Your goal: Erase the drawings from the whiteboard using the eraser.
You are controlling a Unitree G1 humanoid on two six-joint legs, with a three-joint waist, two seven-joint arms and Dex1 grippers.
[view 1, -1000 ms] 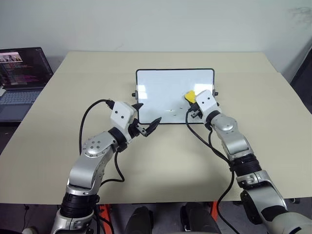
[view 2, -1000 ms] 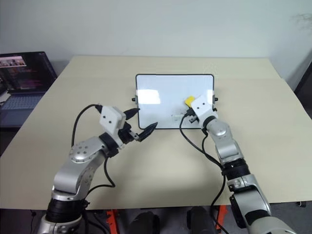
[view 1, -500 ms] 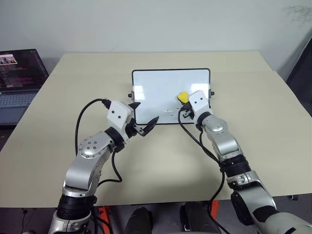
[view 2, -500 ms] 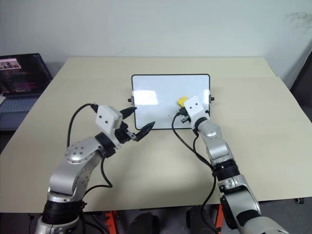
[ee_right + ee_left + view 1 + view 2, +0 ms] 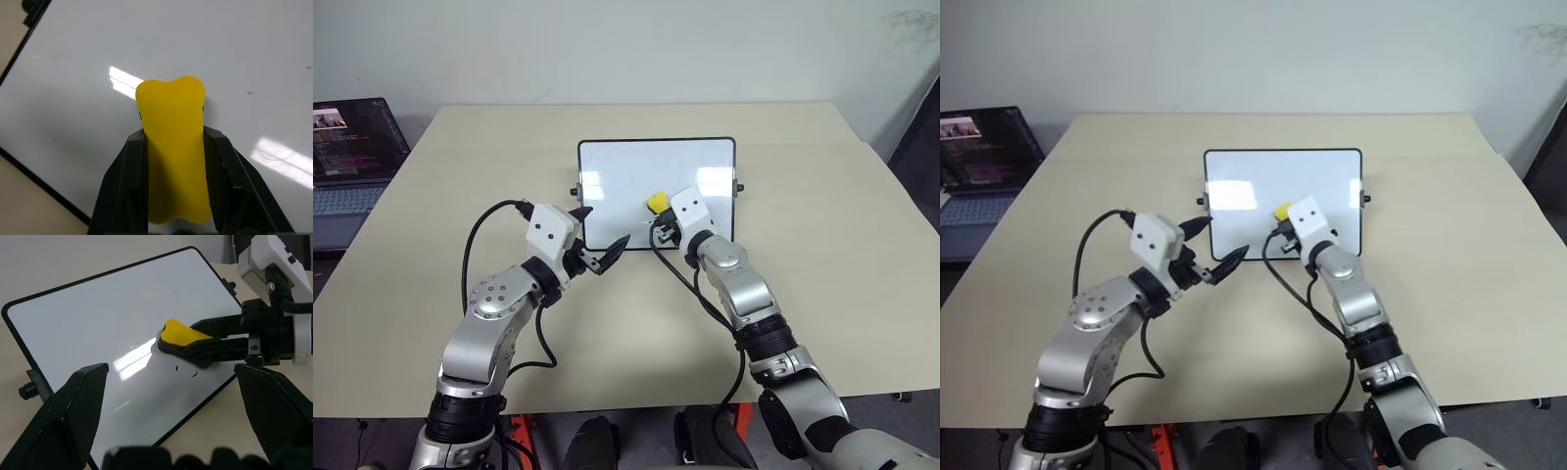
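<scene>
Whiteboard (image 5: 636,176) lies near the desk's (image 5: 862,255) far edge; our right pincer (image 5: 188,343) clamps the eraser (image 5: 178,335) flat on it. Beside it, faint specks (image 5: 184,370), perhaps the drawings' remnants, need firm, overlapping strokes. Left pincer (image 5: 605,238) hovers open.

Eraser (image 5: 658,203) on whiteboard (image 5: 626,166), on table (image 5: 862,255)

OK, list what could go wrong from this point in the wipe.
1. A few faint marks lie beside the eraser near the whiteboard lower edge; a pass may miss them.
2. The left gripper stands open over the board's near corner, not gripping it, so the board could slide under wiping pressure.
3. The right gripper pinches the eraser by its sides; a hard push could twist it loose.
</scene>
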